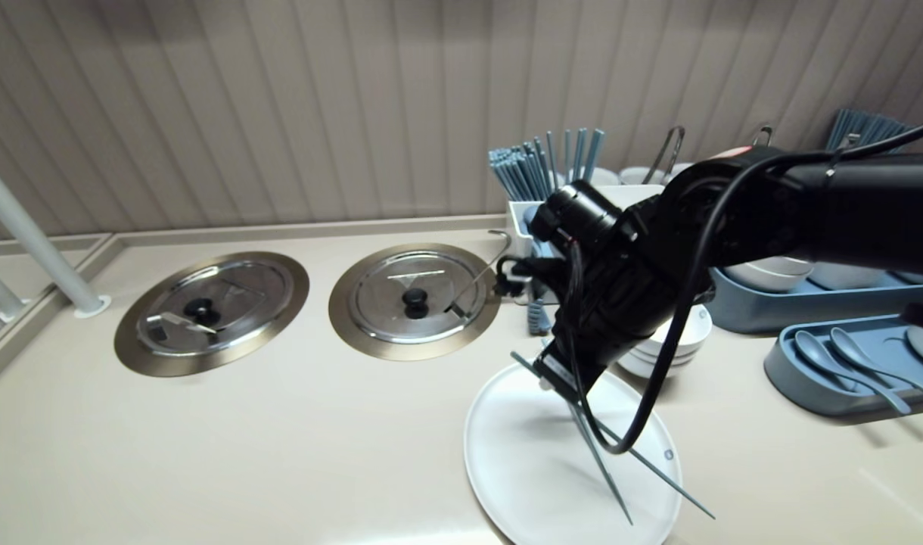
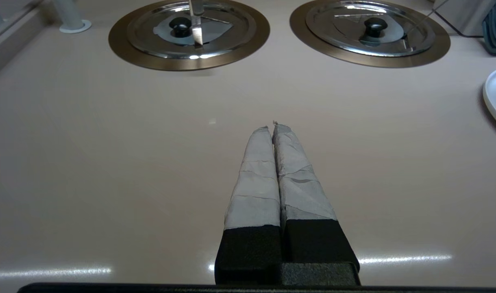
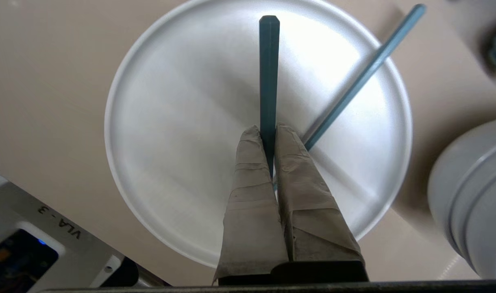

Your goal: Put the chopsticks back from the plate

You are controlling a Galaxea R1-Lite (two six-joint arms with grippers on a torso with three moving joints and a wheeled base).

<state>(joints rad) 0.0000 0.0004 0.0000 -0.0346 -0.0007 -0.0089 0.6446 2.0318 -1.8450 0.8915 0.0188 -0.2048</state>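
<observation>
A: Head view?
B: The right gripper [image 1: 558, 376] clamps one of two chopsticks [image 1: 605, 473], their tips slanting over the near plate [image 1: 522, 454].
A: Left wrist view?
B: The left gripper [image 2: 273, 124] is closed and empty above the counter [image 2: 109, 162].
A: Right wrist view?
B: The chopsticks splay apart. They are likely light, stiff and slippery, and best pinched together mid-shaft.

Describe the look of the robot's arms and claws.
The right arm is bulky matte black, with a black cable looping alongside. Right claw and left claw each have two tapered fingers wrapped in grey tape on black bases.
</observation>
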